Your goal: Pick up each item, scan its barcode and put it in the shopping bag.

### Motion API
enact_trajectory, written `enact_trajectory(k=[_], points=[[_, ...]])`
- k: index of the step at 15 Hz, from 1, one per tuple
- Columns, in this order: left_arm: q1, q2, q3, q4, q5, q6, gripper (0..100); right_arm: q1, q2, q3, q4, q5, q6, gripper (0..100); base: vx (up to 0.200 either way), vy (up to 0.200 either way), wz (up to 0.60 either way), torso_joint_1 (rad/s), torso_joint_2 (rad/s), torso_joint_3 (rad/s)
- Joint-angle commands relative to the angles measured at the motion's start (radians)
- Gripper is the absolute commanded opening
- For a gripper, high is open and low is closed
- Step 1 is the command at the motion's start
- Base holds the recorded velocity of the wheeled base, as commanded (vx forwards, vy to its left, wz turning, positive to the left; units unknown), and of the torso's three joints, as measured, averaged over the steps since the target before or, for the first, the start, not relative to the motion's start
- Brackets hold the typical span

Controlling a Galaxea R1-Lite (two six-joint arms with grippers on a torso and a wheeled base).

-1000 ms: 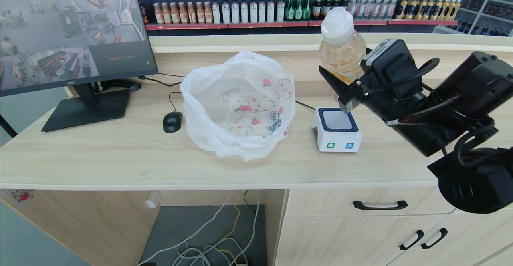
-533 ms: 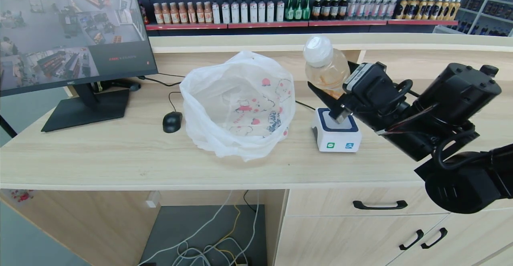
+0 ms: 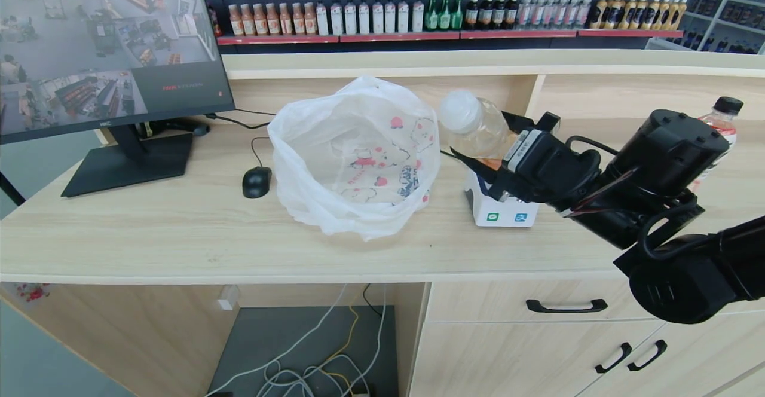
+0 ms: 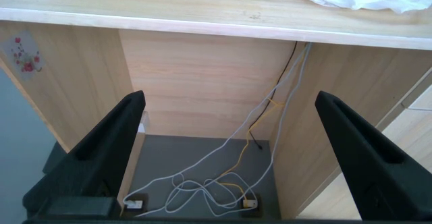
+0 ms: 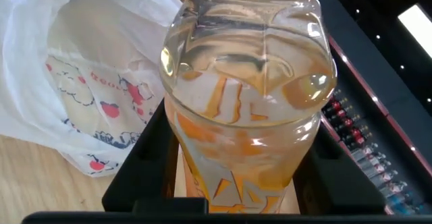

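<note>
Bottle [image 3: 478, 125], clamped in right gripper [image 3: 499, 146], was lowered over scanner [image 3: 505, 213], tilted toward bag [image 3: 355, 152] at 9 o'clock. Left gripper [image 4: 229, 99] was spread wide, empty.

The right pincer [image 3: 485, 140] and the clear, white-capped plastic bottle of orange-tinted drink [image 3: 475, 125] it grips hide the top of the white box scanner [image 3: 505, 214]. The bottle's cap is cut off in the right wrist view. The right arm [image 3: 651, 170] hides most of a black-capped clear bottle [image 3: 720, 116] behind it.

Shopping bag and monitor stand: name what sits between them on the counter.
A black mouse on the wooden counter; the head view shows it.
</note>
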Motion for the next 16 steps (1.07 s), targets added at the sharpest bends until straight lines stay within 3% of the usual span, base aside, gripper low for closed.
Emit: enact_trajectory(k=[1,16], points=[[0.001,0.000,0.000,0.000,0.000,0.000,100,-0.008,0.006,0.007,-0.001,0.004,-0.004,0,0.000,0.000,0.00,0.000,0.00,0.000],[-0.001,0.000,0.000,-0.002,0.001,0.000,100,-0.030,0.008,0.051,-0.002,0.044,-0.099,0,0.000,0.000,0.00,0.000,0.00,0.000]])
